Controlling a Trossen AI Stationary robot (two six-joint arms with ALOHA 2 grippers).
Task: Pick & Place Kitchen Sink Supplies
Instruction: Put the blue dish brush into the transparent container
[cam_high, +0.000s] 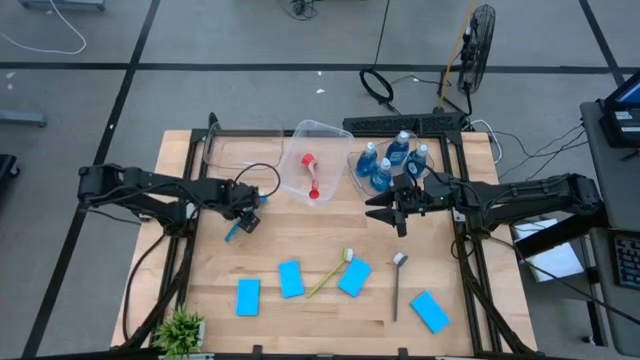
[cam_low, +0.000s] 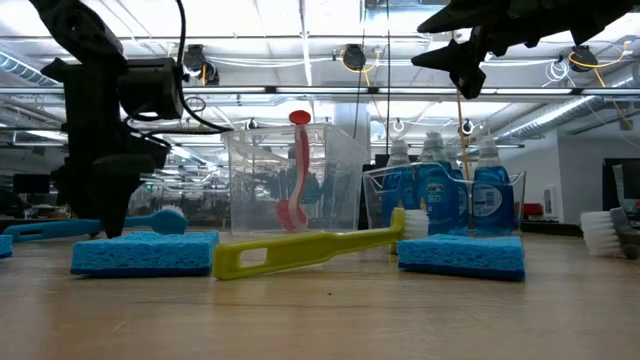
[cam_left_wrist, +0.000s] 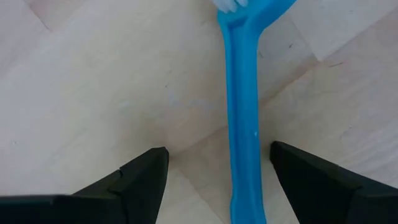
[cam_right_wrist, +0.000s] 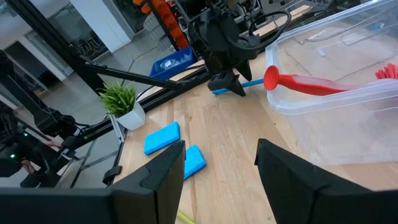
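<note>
Your wooden table (cam_high: 300, 245) holds three clear tubs along its far edge. The left tub (cam_high: 228, 150) looks bare. The middle tub (cam_high: 310, 160) holds the red brush (cam_high: 312, 178), which stands tilted against its wall in the low view. The right tub (cam_high: 375, 165) holds four bottles of blue liquid (cam_high: 390, 160), packed upright together.

On the open wood nearer you lie four blue sponges: two (cam_high: 248, 296) (cam_high: 291, 278) side by side toward the left, one (cam_high: 354, 277) near the middle, one (cam_high: 429, 311) toward the right. The yellow brush (cam_high: 330, 273) lies at a slant between the second and third sponge, its head touching the third. The grey brush (cam_high: 398, 285) lies between the third and fourth sponge. A small green plant (cam_high: 180, 328) sits at the near left corner.

Your left gripper (cam_high: 238, 222) reaches in low from the left, pointing down over the blue brush (cam_left_wrist: 244, 118), which lies flat on the wood. Its fingers (cam_left_wrist: 140, 180) stand spread on either side of the handle, not touching it.

Your right gripper (cam_high: 390, 212) hangs above the table just in front of the bottle tub, pointing toward the middle. Its fingers (cam_right_wrist: 155, 174) are parted and hold nothing.
</note>
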